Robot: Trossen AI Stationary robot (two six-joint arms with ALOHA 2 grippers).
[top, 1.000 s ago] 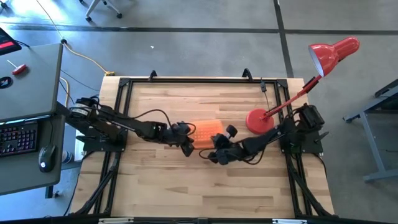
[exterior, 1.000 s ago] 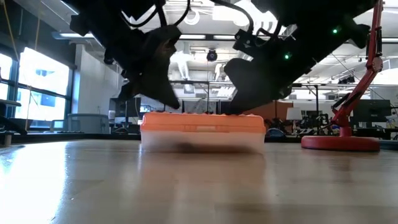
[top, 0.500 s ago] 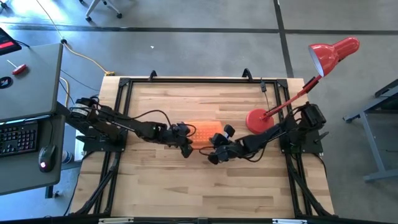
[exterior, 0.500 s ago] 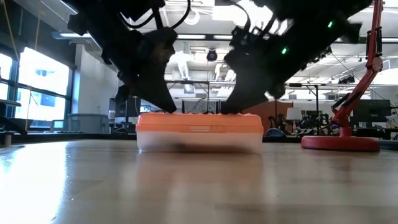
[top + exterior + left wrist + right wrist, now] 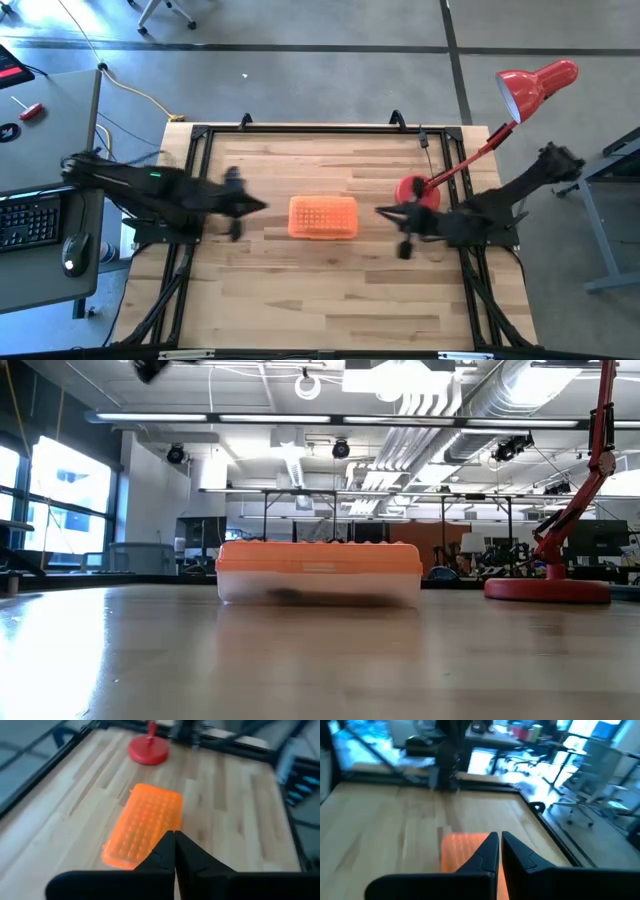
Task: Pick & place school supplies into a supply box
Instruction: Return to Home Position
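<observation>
The supply box (image 5: 323, 216), a clear case with an orange ribbed lid, rests flat on the table's middle with the lid down on it; it also shows in the low view (image 5: 318, 571), the left wrist view (image 5: 144, 830) and the right wrist view (image 5: 462, 851). No loose pencils, pens, marker or scissors show. My left gripper (image 5: 262, 207) is shut and hangs above the table, left of the box, touching nothing; its own view (image 5: 174, 845) shows the fingertips together. My right gripper (image 5: 381, 211) is shut too, right of the box and clear of it, as seen in its view (image 5: 499, 846).
The red desk lamp stands with its round base (image 5: 413, 193) on the table right of the box, its arm slanting up to the shade (image 5: 530, 88) beyond the far right corner. A black frame rail (image 5: 320, 128) runs round the table. A desk with keyboard (image 5: 30, 222) stands off left.
Both grippers have drawn away from the box and risen: the left toward the table's left edge, the right toward its right edge. They no longer stand over the lid, and in the low view they are gone from above it. The box stays in the middle, lid closed.
</observation>
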